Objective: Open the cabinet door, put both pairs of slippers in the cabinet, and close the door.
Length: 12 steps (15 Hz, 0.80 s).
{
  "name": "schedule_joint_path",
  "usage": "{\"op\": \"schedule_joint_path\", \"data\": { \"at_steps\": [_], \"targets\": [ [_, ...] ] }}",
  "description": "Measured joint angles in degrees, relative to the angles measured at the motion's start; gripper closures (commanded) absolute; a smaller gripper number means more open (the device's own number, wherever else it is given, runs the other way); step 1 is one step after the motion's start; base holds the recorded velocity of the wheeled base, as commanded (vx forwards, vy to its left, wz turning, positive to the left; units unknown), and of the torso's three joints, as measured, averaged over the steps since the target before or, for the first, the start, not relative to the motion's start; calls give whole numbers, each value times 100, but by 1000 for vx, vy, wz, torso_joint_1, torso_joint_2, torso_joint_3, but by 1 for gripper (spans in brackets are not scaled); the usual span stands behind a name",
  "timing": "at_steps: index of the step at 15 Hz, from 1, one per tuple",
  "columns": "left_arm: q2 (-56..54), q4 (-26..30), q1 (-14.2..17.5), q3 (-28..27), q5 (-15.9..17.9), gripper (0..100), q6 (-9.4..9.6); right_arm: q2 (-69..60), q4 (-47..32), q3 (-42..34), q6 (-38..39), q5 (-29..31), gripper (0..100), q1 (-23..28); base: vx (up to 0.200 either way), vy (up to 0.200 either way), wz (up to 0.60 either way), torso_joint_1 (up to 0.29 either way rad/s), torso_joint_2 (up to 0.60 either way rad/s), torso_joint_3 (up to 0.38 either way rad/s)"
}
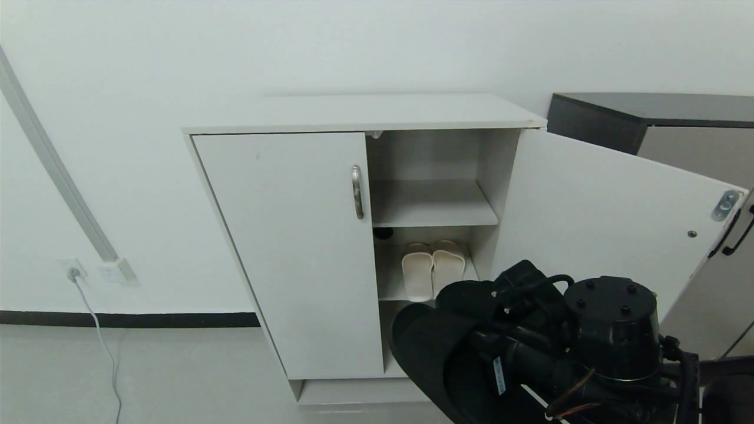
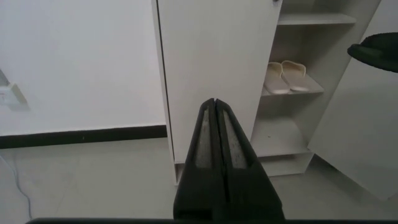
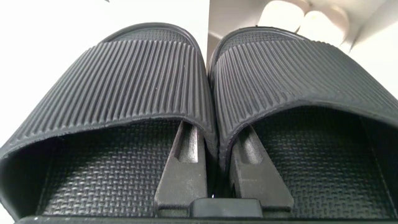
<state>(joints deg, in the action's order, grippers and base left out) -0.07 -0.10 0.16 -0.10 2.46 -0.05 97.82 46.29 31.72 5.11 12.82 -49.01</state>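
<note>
- Presently the right pincer [image 3: 213, 135] grasps the black slippers [image 3: 143, 81] as a pair, one finger inside each and their adjoining inner walls pinched between.
- Seen from the head, that pair hangs low in front of the cabinet's [image 1: 365, 112] open right half, near the bottom compartment [image 1: 393, 347] but outside it.
- The left pincer [image 2: 215, 107] is clenched on nothing, fingers pressed together, held well back from the shut left door [image 1: 294, 247] above the floor [image 2: 93, 180].
- The right door [image 1: 595, 206] stands swung wide, so opening looks done.
- The white slippers [image 1: 433, 268] lie side by side on the middle shelf [image 1: 471, 275], so one pair is stowed.
- What is left, by this judgement: setting the black pair inside, letting go, then shutting the right door.
</note>
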Motion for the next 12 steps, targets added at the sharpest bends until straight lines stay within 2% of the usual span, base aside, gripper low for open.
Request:
{"op": "schedule_joint_path", "data": {
  "at_steps": [3, 11, 12],
  "targets": [
    [0, 10, 0, 2, 0, 100, -2, 2, -6, -2, 0, 0, 100, -5, 0, 0, 0, -22, 352, 331],
    [0, 2, -2, 0, 2, 100, 5, 96, 194, -57, 0, 28, 100, -2, 0, 0, 0, 0, 0, 0],
    [0, 0, -2, 0, 7, 100, 5, 116, 254, -74, 0, 20, 100, -2, 0, 200, 0, -17, 61, 115]
  ]
}}
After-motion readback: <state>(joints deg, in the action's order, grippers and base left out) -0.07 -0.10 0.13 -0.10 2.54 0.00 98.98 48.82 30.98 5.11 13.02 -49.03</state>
